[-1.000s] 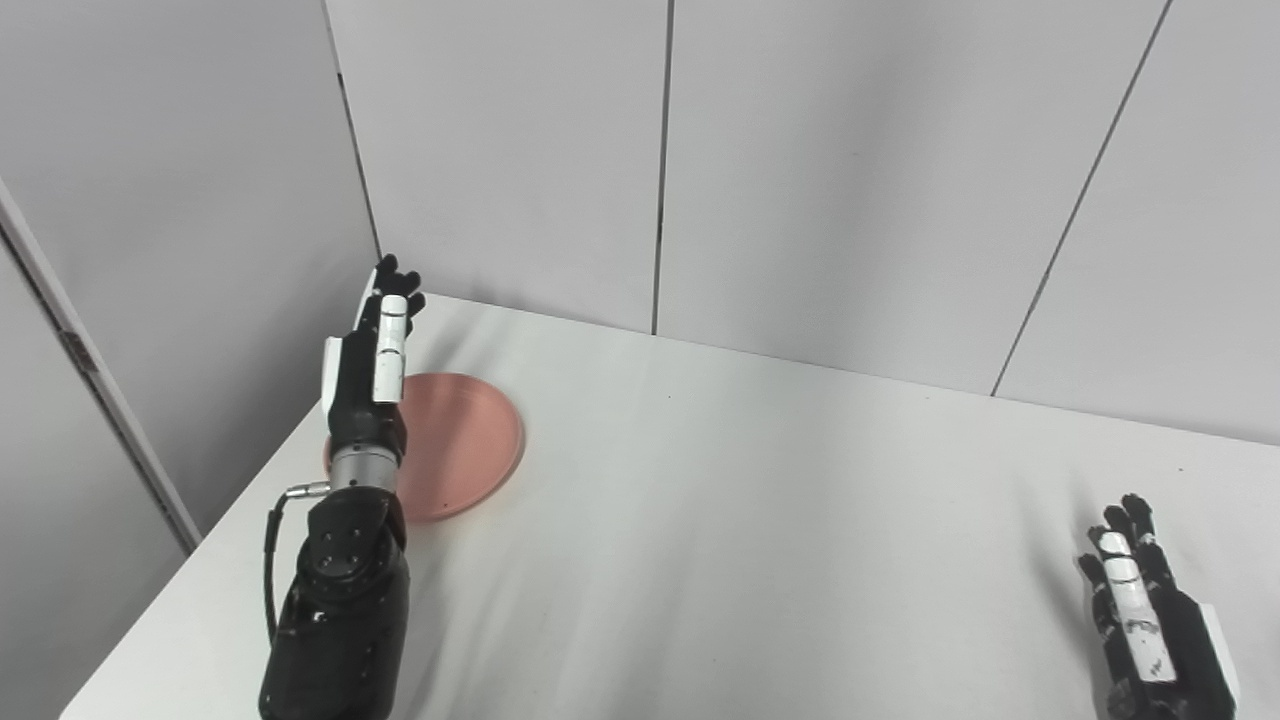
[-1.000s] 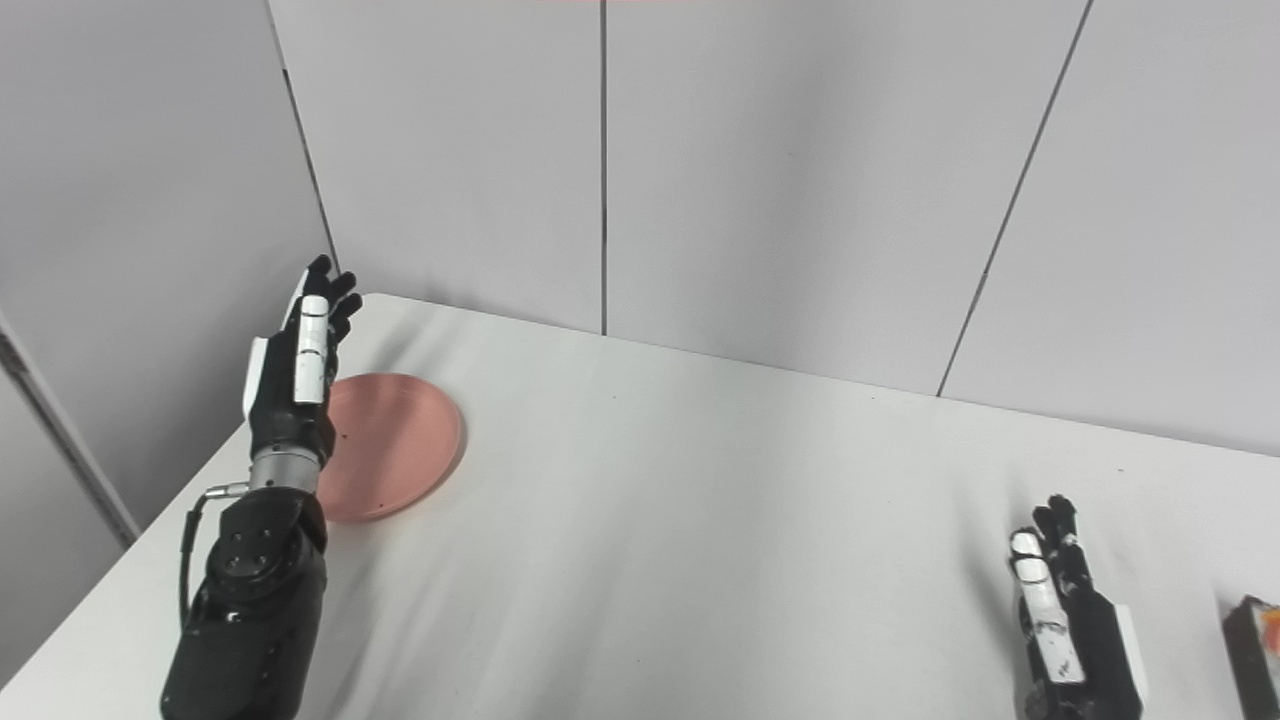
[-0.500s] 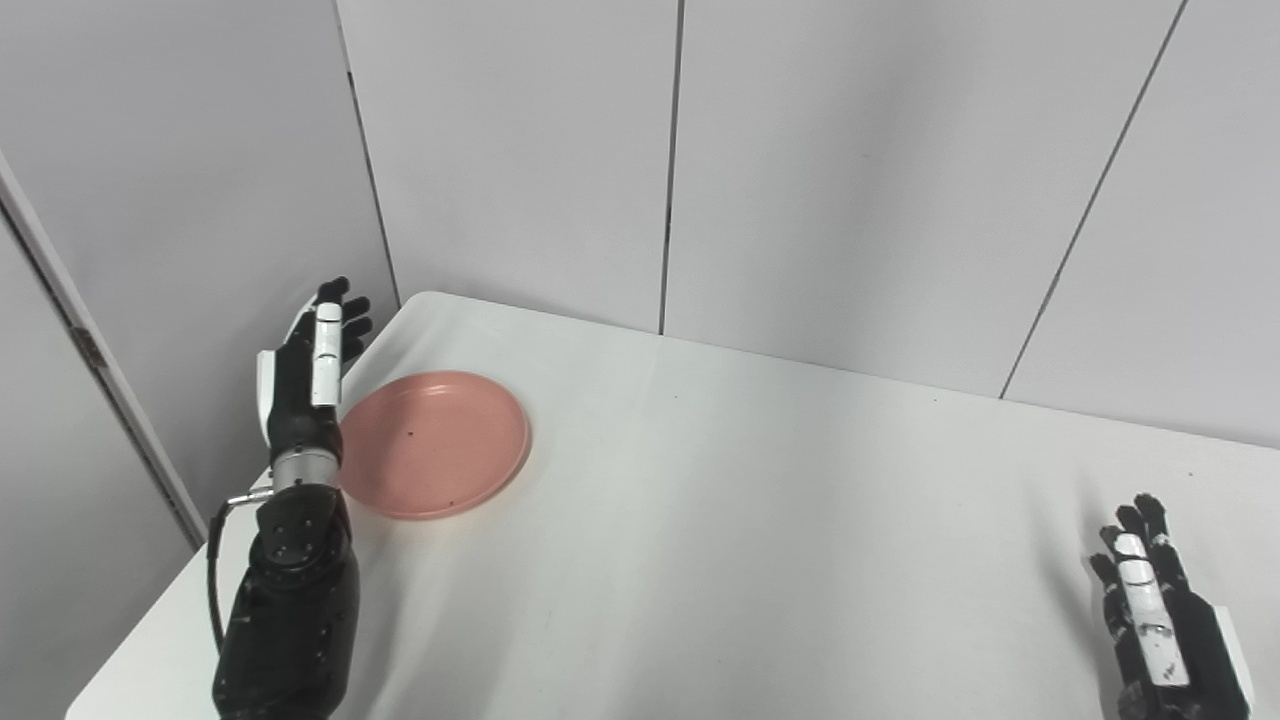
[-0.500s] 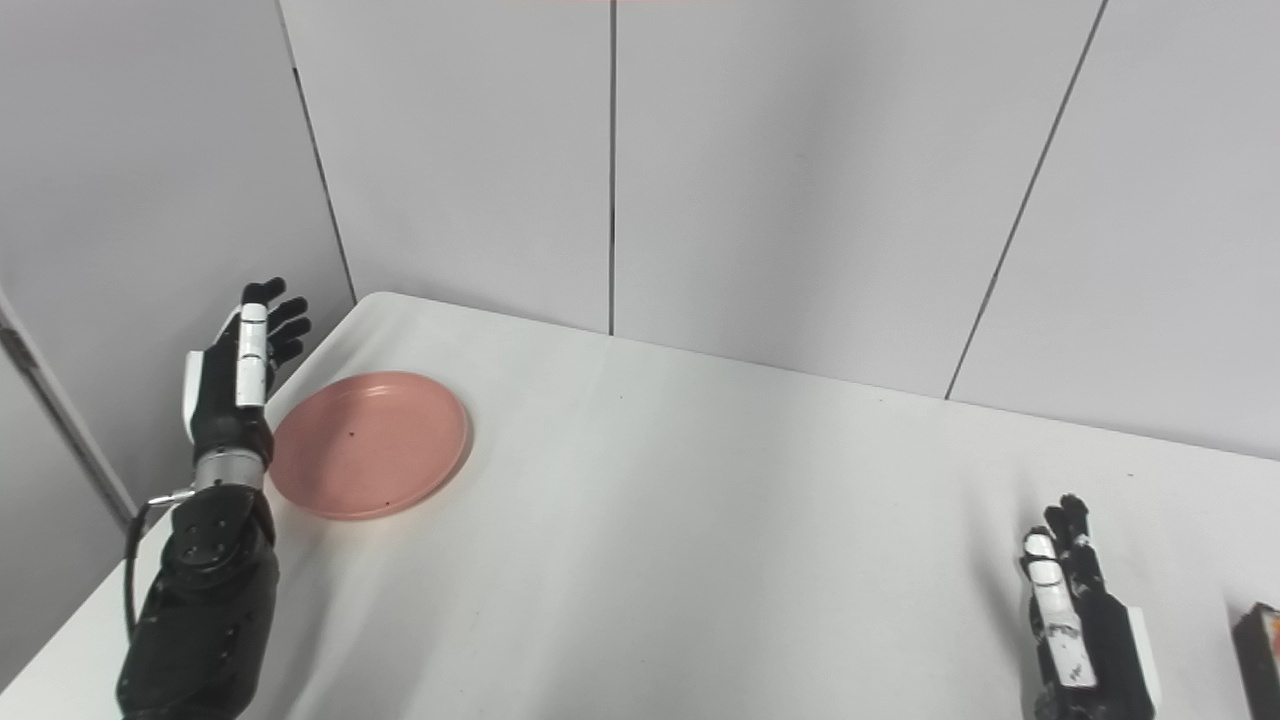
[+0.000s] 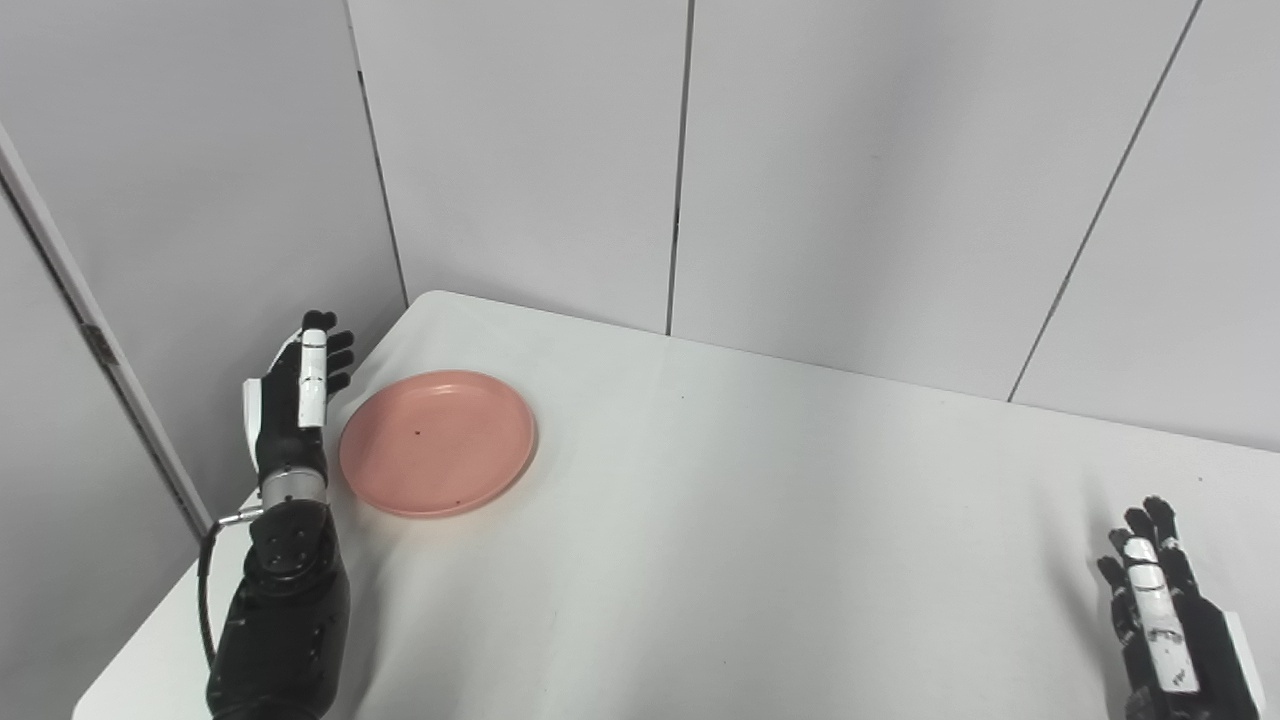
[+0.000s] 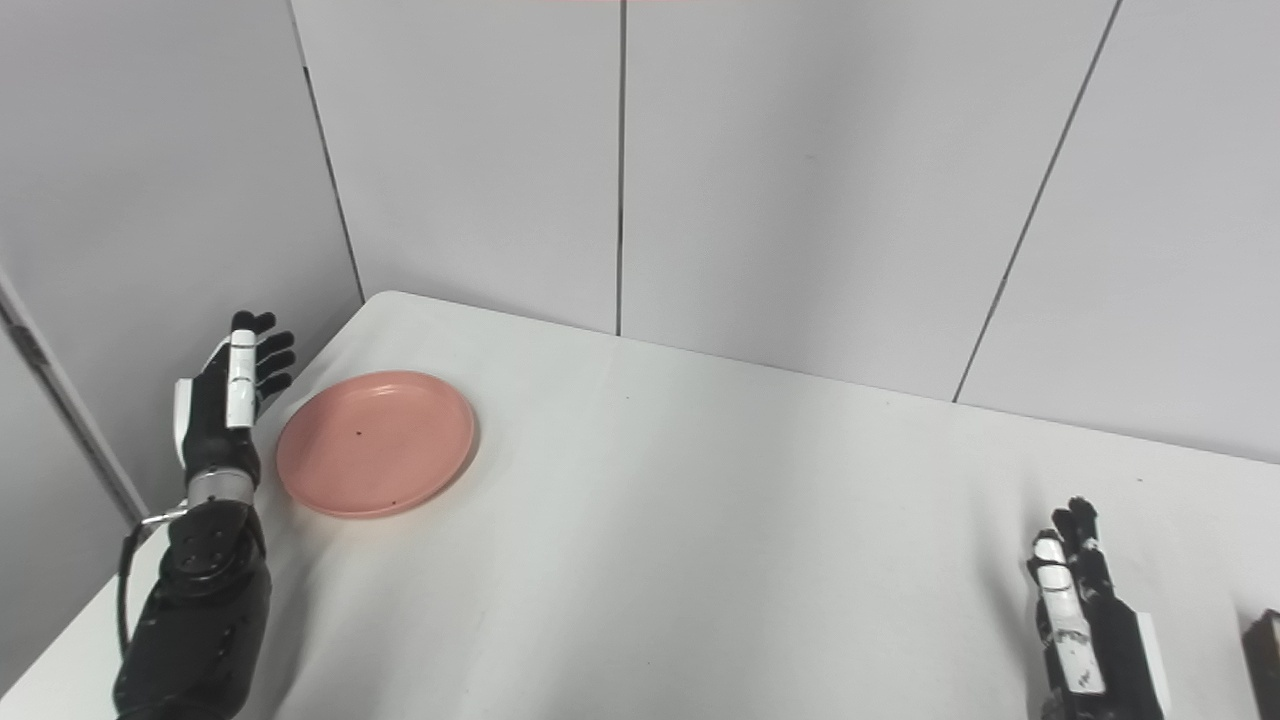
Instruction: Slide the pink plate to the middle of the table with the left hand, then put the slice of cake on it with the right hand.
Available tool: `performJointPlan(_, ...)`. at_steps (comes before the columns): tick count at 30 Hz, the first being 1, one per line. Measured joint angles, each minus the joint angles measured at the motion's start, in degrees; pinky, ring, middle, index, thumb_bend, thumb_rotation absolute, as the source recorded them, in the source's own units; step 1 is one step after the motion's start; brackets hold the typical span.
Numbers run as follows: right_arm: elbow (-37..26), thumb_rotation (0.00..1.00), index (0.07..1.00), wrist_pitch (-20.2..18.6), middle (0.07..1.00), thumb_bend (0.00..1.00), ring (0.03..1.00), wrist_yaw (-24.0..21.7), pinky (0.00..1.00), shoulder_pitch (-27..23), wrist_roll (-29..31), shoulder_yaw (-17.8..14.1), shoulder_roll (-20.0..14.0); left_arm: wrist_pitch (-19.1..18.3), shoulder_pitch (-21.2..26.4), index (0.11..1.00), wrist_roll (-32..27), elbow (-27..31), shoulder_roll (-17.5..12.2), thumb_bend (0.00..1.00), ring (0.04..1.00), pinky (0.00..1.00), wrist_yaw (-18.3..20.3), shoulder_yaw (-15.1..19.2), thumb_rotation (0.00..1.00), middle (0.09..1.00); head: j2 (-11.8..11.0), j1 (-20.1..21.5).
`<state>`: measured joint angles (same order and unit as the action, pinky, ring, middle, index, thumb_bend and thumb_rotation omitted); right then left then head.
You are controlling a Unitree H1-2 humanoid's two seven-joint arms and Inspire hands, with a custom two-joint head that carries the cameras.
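Observation:
The pink plate (image 5: 437,442) lies empty at the table's far left, near the left edge. My left hand (image 5: 293,398) stands upright just left of the plate, fingers straight and apart, palm facing the plate, holding nothing; I cannot tell whether it touches the rim. At the bottom right my right hand (image 5: 1160,610) rests open on the table, fingers pointing away. In the right eye view a dark sliver of the cake slice (image 6: 1266,660) shows at the right border, just right of the right hand (image 6: 1085,630); most of it is cut off.
The white table (image 5: 750,520) has its left edge close beside the left arm, and its far edge meets grey wall panels (image 5: 680,160). Between the plate and the right hand lies bare tabletop.
The left hand has swung from over the plate out to its left side, uncovering the plate. The camera has shifted a little. The right hand has stayed put.

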<state>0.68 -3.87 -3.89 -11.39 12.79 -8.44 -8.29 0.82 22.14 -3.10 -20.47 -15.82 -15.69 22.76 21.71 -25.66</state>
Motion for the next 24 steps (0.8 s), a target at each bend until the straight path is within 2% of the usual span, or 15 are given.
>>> performJointPlan(5, -0.1, 0.73, 1.0, 0.0, 1.0, 0.36, 1.0, 0.0, 1.0, 0.3, 0.1, 0.0, 0.0, 1.1, 0.0, 0.753, 0.2, -3.7, -0.3, 0.74, 0.756, 0.76, -0.5, -0.4, 1.0, 0.749, 0.0, -0.1)
performJointPlan(8, -0.2, 0.73, 1.0, -0.1, 1.0, 0.36, 1.0, 0.1, 1.0, 0.3, 0.1, 0.0, 0.0, 1.4, 0.0, 0.753, 0.5, -5.0, -0.5, 0.77, 0.772, 0.8, -0.5, -1.0, 1.0, 0.75, 0.1, -0.1)
performJointPlan(12, -1.3, 0.73, 1.0, -0.3, 1.0, 0.36, 1.0, 0.1, 1.0, 0.4, 0.1, 0.0, -0.1, 2.7, 0.7, 0.753, 0.5, -6.6, -0.8, 0.78, 0.767, 0.78, -0.5, -1.6, 1.0, 0.748, 0.2, -0.2)
performJointPlan(20, -1.8, 0.72, 1.0, -0.9, 1.0, 0.33, 1.0, 0.2, 1.0, 0.5, 0.0, 0.0, 0.0, 4.5, 1.4, 0.776, -0.3, -9.4, -1.3, 0.79, 0.811, 0.83, 0.6, -2.8, 1.0, 0.783, 0.4, -0.1)
performJointPlan(24, -1.9, 0.72, 1.0, -1.0, 1.0, 0.32, 1.0, 0.2, 1.0, 0.5, -0.1, 0.0, 0.0, 4.6, 1.4, 0.779, -3.5, -9.3, -1.3, 0.78, 0.789, 0.77, 2.7, -2.4, 0.97, 0.781, 0.4, -0.1)
